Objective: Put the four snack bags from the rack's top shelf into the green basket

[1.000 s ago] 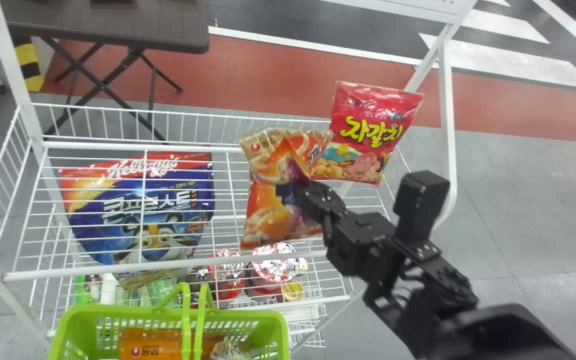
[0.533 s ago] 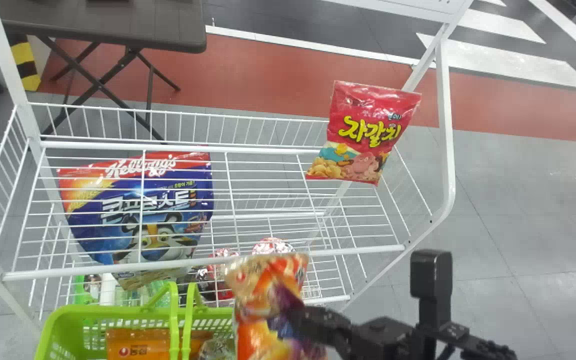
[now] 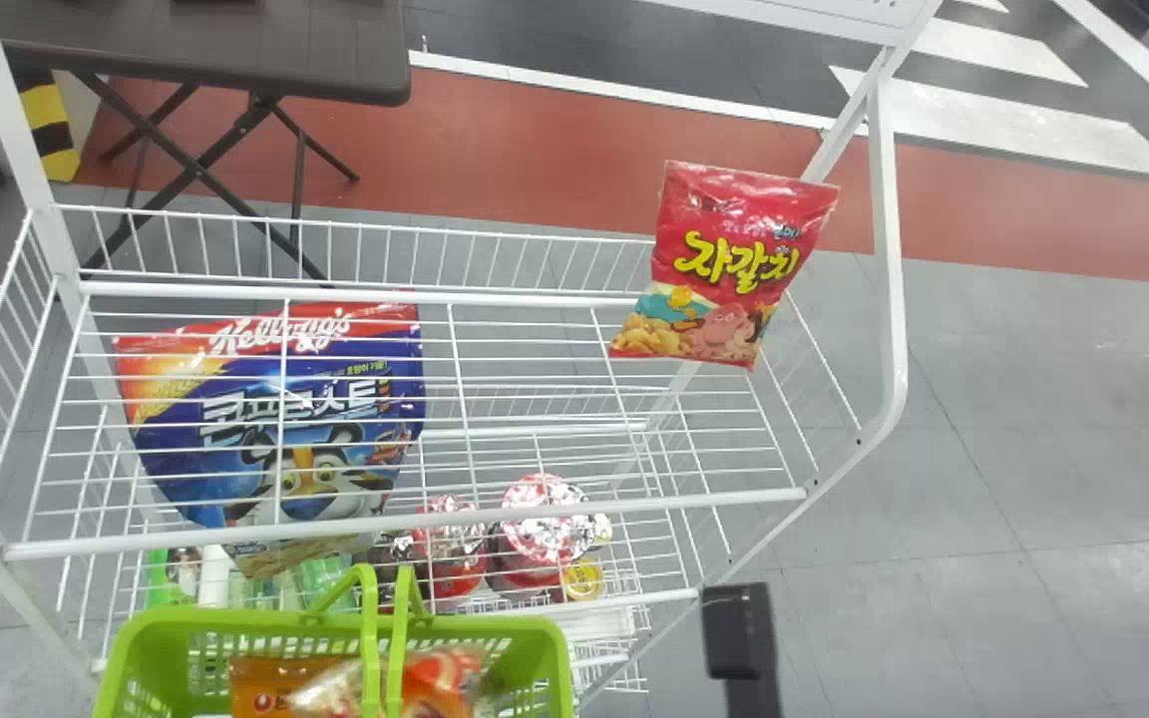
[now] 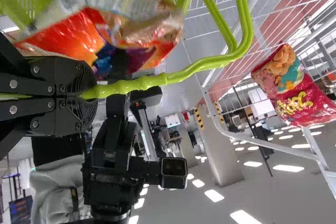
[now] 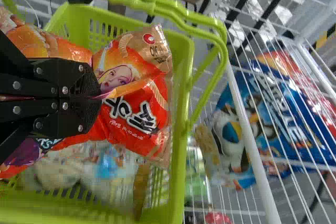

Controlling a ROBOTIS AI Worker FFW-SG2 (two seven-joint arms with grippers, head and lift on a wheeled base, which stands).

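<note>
Depositing seems in hand: the right end effector (image 5: 97,97) clenches an orange snack bag (image 5: 136,103) over the green basket (image 3: 495,627), lower left of the head view; the left end effector (image 4: 92,96) grips a basket handle (image 4: 176,77); next, likely, release, then the red snack bag (image 3: 734,259), upper right.

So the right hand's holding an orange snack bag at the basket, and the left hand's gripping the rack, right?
No, the left hand grips the handle of the green basket, as the left wrist view shows. The right hand does hold the orange bag there.
</note>
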